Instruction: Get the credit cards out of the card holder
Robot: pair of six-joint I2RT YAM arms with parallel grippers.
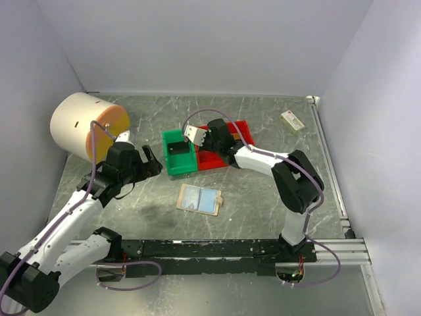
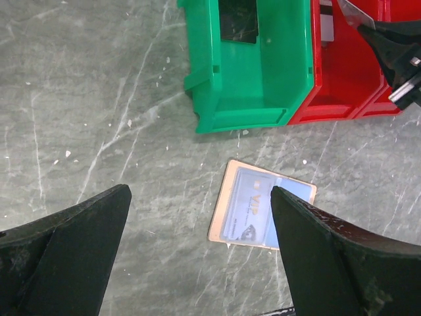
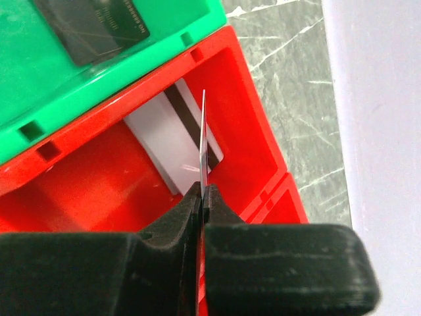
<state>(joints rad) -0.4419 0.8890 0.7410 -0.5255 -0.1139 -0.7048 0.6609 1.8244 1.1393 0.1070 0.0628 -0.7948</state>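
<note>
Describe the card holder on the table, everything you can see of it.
The card holder is a flat tan wallet that looks like leather. It lies open and face up on the grey marbled table, on the near side of the green bin and apart from it. A tan edge frames pale blue-grey pockets, and a small tan tab sticks out of one short side. What looks like a pale blue card printed "VIP" sits in a pocket. The open left gripper is clear of it; nothing touches it but the table.

White arms (image 1: 66, 227), black joints (purple cables (image 1: 210, 110))
</note>
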